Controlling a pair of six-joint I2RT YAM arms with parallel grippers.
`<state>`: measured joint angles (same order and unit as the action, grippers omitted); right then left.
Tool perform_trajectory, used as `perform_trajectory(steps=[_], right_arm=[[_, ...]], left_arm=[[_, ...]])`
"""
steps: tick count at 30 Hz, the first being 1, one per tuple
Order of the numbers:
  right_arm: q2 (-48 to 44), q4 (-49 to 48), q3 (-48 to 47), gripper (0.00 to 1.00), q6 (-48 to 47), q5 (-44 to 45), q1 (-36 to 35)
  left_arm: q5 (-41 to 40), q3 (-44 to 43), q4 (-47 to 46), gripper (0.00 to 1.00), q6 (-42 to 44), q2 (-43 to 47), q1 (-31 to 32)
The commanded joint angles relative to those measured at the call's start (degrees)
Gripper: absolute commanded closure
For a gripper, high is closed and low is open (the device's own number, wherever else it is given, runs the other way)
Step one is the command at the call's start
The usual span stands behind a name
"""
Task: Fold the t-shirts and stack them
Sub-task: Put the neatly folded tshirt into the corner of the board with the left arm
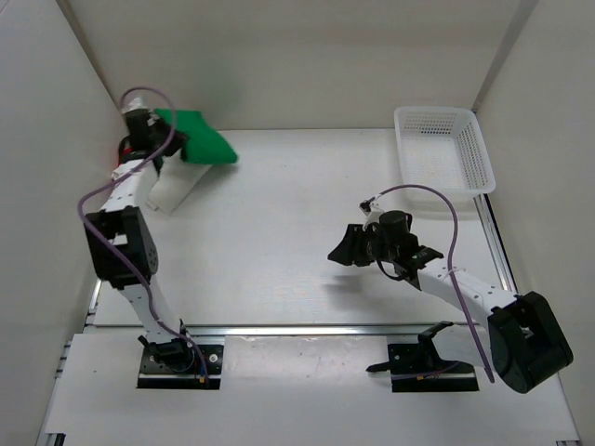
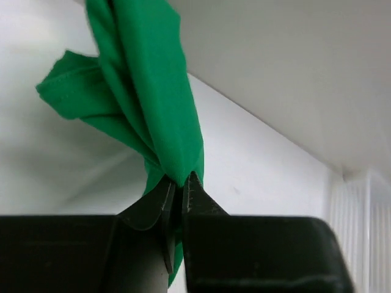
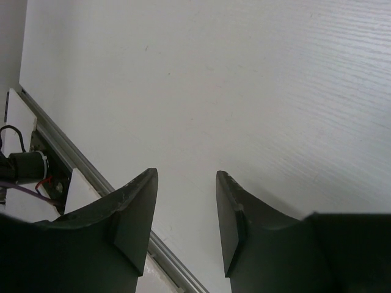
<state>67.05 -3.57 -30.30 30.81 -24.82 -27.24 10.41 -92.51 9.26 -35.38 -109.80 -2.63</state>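
Note:
The green t-shirt [image 1: 200, 137] hangs bunched at the back left corner, and my left gripper [image 2: 179, 180] is shut on a fold of its cloth [image 2: 149, 91]. Below it a white t-shirt [image 1: 177, 186] lies on the table beside the left arm. A sliver of red cloth [image 1: 124, 147] shows behind that arm, and the rest of it is hidden. My right gripper [image 1: 349, 246] hovers over the bare middle of the table. In the right wrist view the right gripper [image 3: 186, 177] is open with nothing between its fingers.
A white mesh basket [image 1: 476, 158] stands at the back right. White walls close in the table on the left, back and right. A metal rail [image 3: 79, 165] runs along the near edge of the table.

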Motion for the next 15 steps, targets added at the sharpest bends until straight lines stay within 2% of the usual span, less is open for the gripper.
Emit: perform_trajectory(steps=[1, 2, 4, 5, 6, 8, 13, 15], right_arm=[[0.5, -3.4, -0.9, 0.58, -0.1, -2.7, -0.6], [0.9, -2.9, -0.9, 0.58, -0.4, -3.0, -1.1], [0.2, -2.7, -1.1, 0.59, -1.0, -3.0, -2.2], [0.1, -2.6, -0.6, 0.58, -1.3, -3.0, -2.7], [-0.4, -2.4, -0.4, 0.58, -0.9, -3.0, -3.4], [-1.1, -3.3, 0.2, 0.58, -0.4, -3.3, -4.2], [-2.2, -2.7, 1.8, 0.56, -0.5, -2.4, -6.1], [-3.6, -2.5, 2.9, 0.51, -0.3, -2.0, -6.4]], left_arm=[[0.5, 11.2, -3.2, 0.85, -1.5, 7.1, -9.7], [0.2, 13.8, -6.2, 0.79, -2.3, 8.5, -13.2], [0.9, 22.0, -8.3, 0.58, -4.2, 10.0, -18.0], [1.7, 23.2, -10.7, 0.26, -5.1, 10.4, -21.1], [3.0, 25.6, -11.1, 0.11, -5.8, 10.3, -22.1], [4.8, 29.3, -11.8, 0.01, -7.5, 10.9, -25.7], [1.7, 37.2, -12.0, 0.01, -8.0, 16.2, -27.2], [2.0, 39.2, -11.3, 0.01, -7.6, 17.5, -27.3]])
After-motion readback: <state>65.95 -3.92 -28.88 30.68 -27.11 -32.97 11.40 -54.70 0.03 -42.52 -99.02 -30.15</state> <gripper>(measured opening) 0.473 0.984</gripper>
